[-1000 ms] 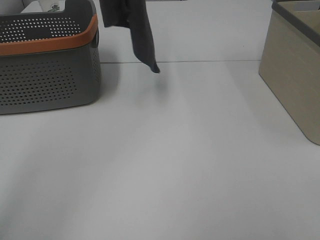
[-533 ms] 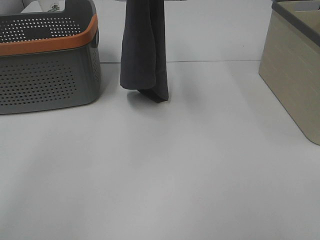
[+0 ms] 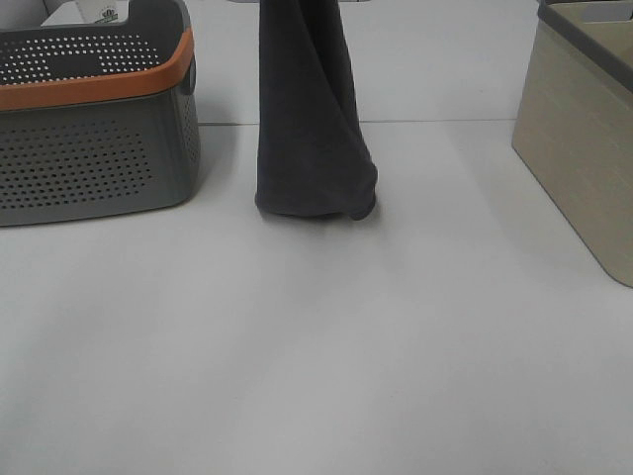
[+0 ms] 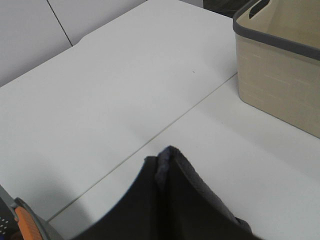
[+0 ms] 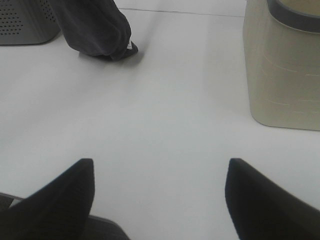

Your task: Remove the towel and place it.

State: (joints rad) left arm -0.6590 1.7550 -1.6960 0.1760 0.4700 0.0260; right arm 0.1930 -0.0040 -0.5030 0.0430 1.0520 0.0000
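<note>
**A:** Is there any writing to read?

**B:** Hardly any. The dark charcoal terry towel [image 3: 312, 129] has one small white tag [image 5: 131, 46] at its lower corner, seen in the right wrist view. Anything printed on it is too small to make out. A white item [image 3: 99, 12] with dark print lies behind the grey perforated plastic basket [image 3: 89, 148] with the orange rim, and that print is just as unreadable.

**A:** Which way does the towel run?

**B:** It hangs with its long axis upright, from beyond the top edge of the high view down to the white table [image 3: 316, 356]. The bottom end touches the table and bunches into a rounded fold (the tag pokes out on the side toward the beige basket). That end rests just in front of the thin seam [image 3: 445, 122] across the tabletop. The towel is near the grey basket but apart from it, and well apart from the beige woven-look basket [image 3: 579, 148] with the grey rim.

**A:** What are the counts?

**B:** There is one towel, one tag, two baskets and one seam.

**A:** And the grippers?

**B:** The right gripper [image 5: 160, 195] shows two dark fingers [image 5: 60, 200] spread wide, with only bare table between them. It is well short of the towel. The left gripper shows in the left wrist view. Its wrist camera looks down over the towel's dark folds, and its jaws are shut on the towel.
</note>
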